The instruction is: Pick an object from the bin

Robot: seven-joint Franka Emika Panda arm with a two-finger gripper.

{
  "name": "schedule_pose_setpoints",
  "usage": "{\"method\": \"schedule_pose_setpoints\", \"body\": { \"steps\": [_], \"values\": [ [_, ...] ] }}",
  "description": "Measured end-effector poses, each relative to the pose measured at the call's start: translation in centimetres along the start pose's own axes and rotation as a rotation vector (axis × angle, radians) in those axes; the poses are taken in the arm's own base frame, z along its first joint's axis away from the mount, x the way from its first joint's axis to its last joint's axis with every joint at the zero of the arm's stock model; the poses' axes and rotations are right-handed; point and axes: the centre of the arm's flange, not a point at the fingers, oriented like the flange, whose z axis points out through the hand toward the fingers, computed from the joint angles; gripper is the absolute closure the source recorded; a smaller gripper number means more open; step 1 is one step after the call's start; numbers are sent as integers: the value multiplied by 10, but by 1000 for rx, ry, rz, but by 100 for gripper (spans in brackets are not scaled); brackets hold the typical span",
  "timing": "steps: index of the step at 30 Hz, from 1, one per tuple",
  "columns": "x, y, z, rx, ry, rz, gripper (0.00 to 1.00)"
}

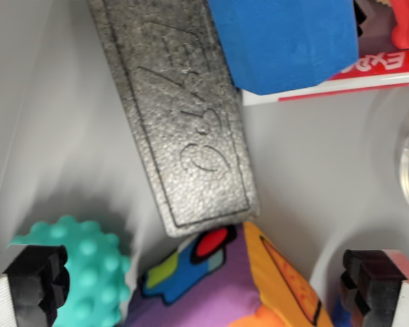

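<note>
So I'm hovering low in the bin (48,122) with my gripper (204,286) spread wide and holding nothing, the colourful soft toy (218,286) sitting right between my fingertips (37,283) beside the teal bumpy ball (88,272), so next I'd guess drop and squeeze.

Colours in the grey bin (307,170)

Grey pebbled metallic slab (180,116) with incised lettering; plain blue foam block (286,41); teal knobbly ball (88,272); purple-and-orange cloth toy (225,286) with red, green and blue patches; red-and-white box (368,78).
</note>
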Motion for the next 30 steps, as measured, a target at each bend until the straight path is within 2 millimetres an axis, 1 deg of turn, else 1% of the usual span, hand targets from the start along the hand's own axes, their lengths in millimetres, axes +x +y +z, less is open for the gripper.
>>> {"method": "schedule_pose_setpoints", "body": {
  "steps": [5,17,25,30],
  "values": [
    [0,0,22,0,1,1,0],
    [0,0,62,1,1,3,0],
    [0,0,78,1,1,3,0],
    [0,0,83,1,1,3,0]
  ]
}}
